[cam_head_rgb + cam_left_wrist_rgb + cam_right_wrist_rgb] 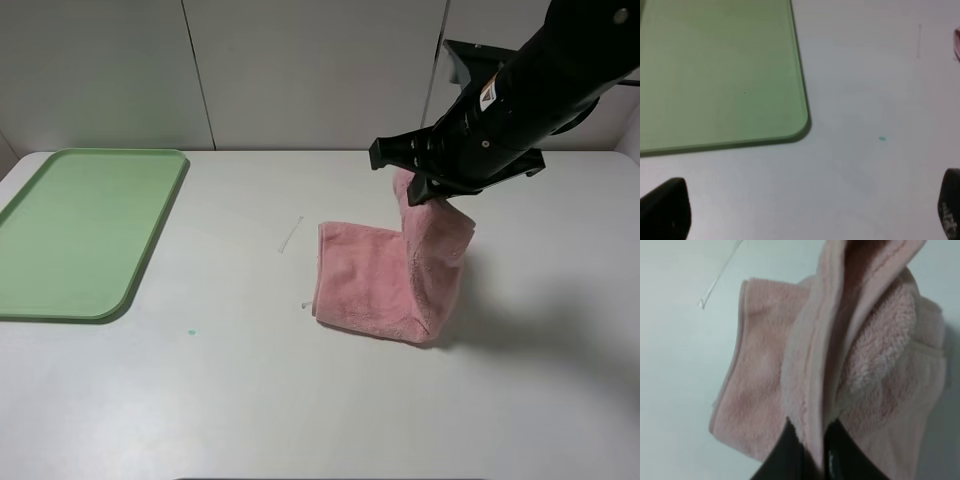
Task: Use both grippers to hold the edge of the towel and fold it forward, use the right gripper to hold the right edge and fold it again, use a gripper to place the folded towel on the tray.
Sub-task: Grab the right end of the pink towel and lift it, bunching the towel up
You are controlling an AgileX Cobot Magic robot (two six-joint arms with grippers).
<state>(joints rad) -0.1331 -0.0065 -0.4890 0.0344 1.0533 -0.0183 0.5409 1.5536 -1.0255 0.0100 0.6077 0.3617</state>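
The pink towel lies folded right of the table's centre, its right part lifted off the surface. My right gripper hangs above that lifted right edge, shut on it. In the right wrist view the hem runs down between the black fingers of the right gripper. The light-green tray sits at the far left with nothing on it. My left gripper is open above bare table beside a corner of the tray; only its two fingertips show. The left arm is out of the exterior high view.
A thin pale strip lies on the table just left of the towel. A small teal speck marks the surface near the tray's front corner. A white wall stands behind the table.
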